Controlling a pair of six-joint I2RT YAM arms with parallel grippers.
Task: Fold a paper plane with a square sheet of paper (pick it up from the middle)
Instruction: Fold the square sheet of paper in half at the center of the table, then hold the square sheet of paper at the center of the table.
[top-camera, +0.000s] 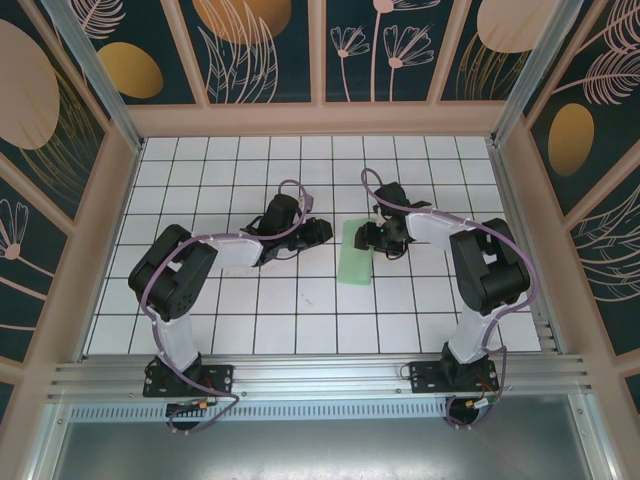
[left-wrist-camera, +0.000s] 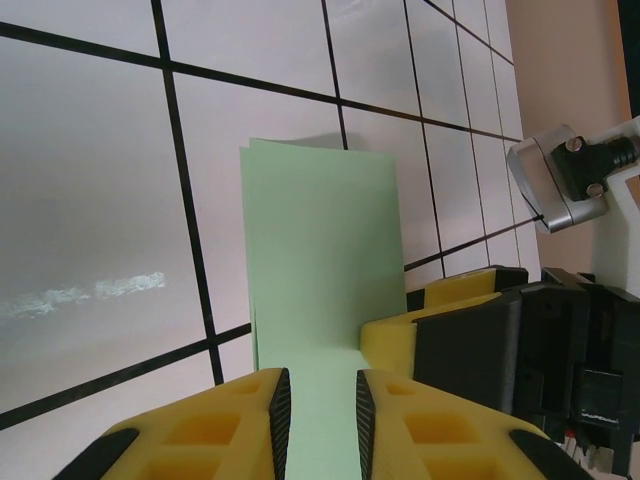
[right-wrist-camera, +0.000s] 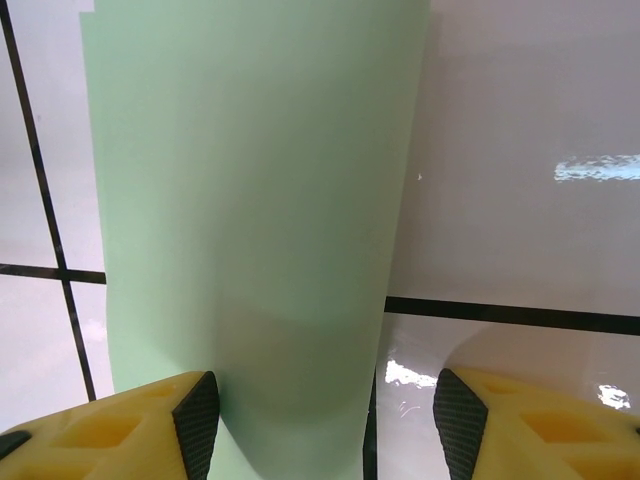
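Observation:
The pale green square sheet of paper (top-camera: 355, 258) lies on the white grid table, folded over into a long narrow strip. My left gripper (top-camera: 322, 231) is at the strip's left side. In the left wrist view its jaws (left-wrist-camera: 322, 385) stand a narrow gap apart over the near end of the paper (left-wrist-camera: 320, 250), gripping nothing. My right gripper (top-camera: 368, 238) is at the strip's far right end. In the right wrist view it (right-wrist-camera: 325, 400) is wide open, with its left pad over the paper (right-wrist-camera: 250, 200) and its right pad over bare table. The paper bulges up between them.
A yellow finger of the right gripper (left-wrist-camera: 395, 340) sits close beside the left gripper's fingers, with a silver part of the right arm (left-wrist-camera: 555, 180) behind it. Peach walls (top-camera: 110, 230) fence the table on three sides, and an aluminium rail (top-camera: 320, 375) runs along the near edge.

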